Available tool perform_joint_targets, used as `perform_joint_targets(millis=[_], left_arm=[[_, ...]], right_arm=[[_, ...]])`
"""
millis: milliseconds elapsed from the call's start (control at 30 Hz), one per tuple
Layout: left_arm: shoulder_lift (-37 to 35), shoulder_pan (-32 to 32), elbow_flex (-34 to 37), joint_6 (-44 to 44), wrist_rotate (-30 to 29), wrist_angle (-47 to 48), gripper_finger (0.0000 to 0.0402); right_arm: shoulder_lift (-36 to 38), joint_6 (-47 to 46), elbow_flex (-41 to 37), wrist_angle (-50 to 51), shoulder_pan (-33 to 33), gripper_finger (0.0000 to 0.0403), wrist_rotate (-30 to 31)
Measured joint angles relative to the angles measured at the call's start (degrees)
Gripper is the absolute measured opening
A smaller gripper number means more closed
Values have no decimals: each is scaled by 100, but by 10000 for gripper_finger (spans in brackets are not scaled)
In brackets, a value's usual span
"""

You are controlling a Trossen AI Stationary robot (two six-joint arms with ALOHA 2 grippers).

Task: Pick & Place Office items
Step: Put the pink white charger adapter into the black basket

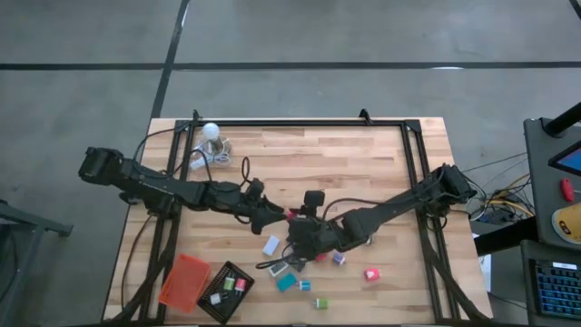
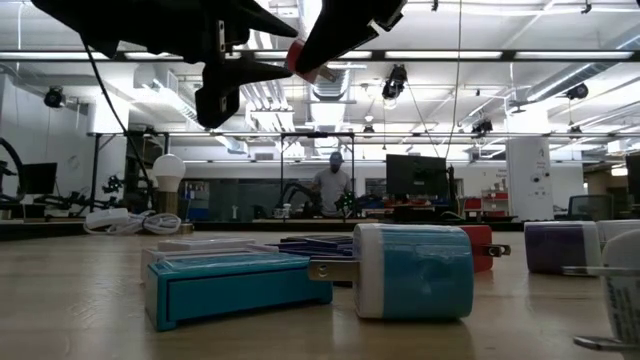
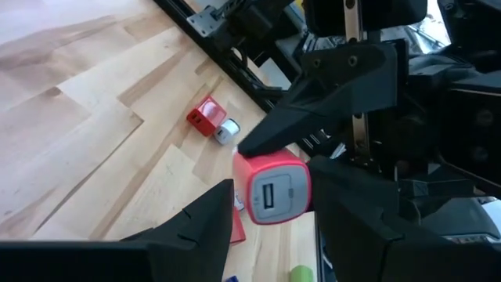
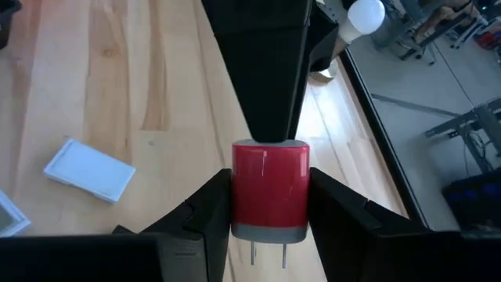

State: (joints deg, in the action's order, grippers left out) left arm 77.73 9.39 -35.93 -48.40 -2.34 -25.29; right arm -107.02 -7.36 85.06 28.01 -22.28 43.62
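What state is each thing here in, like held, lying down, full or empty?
red charger: held off the table, clamped by both grippers.
left gripper: shut on the red charger.
right gripper: shut on the red charger.
orange tray: empty.
black tray: holds a few small pieces.
teal charger: lying on its side, prongs level.
bulb: unlit, on the table.

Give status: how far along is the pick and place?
Early. Done: a few pieces sit in the black tray. In hand: the right gripper clamps a red charger above the table, with the left gripper right against it. Left: white piece, teal piece, green piece, red piece, purple piece, all loose.
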Motion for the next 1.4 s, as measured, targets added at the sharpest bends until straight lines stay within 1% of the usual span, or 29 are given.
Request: perform_joint_targets(millis=[233,500,633,800,967,1100,1300,1400], left_arm=[[18,0,-77,15,-1,7,184],[25,0,-86,17,1,4,184],[25,0,-86,17,4,4,184],[25,0,-86,17,-3,4,184],[27,-2,-86,18,-26,6,183],[29,-4,-86,20,-65,8,171],[29,-11,-86,18,-84,8,132],[29,-11,-86,19,-82,8,131]], right_arm=[[0,95,0,-48,53,157,-4],[0,486,-7,-311,96,141,-11],[0,765,-9,-494,130,146,-12],[0,778,-9,-589,210,154,-17],[0,779,-9,-656,275,145,-24],[2,793,-9,-658,291,142,-22],[2,800,-9,-647,291,154,-14],[2,798,-9,-647,291,154,-13]])
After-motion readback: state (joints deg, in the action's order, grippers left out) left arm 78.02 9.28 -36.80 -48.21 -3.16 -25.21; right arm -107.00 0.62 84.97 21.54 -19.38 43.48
